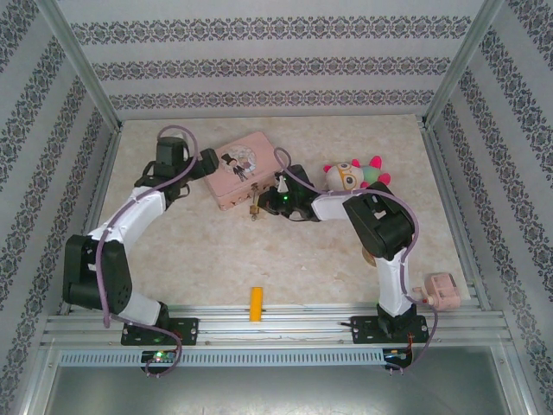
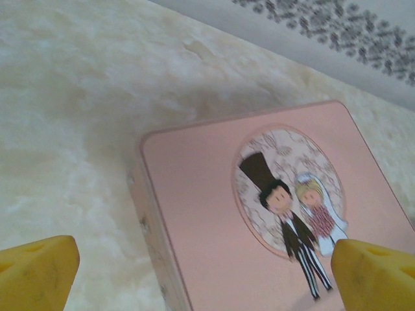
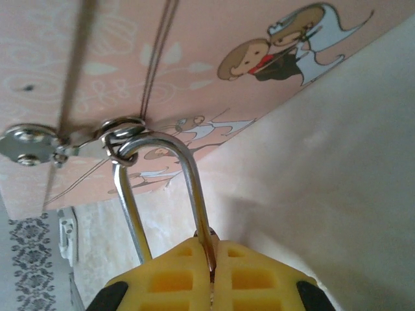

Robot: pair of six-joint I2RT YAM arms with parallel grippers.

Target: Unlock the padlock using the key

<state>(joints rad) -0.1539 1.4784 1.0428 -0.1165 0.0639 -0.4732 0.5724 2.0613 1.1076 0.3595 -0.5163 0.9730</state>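
Right gripper (image 3: pixel 211 262) clamps the thin shackle of the light, slick padlock (image 3: pixel 196 188), whose body probably offers firmer hold; left gripper (image 2: pixel 207 272) gapes empty.

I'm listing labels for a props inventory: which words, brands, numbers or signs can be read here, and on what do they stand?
No readable text in any view.
Pink tin: cartoon bride and groom and pale scrollwork, no words.
Padlock: its body is hidden behind the right gripper, so any stamp cannot be seen.
Wallpaper: floral pattern, no letters.
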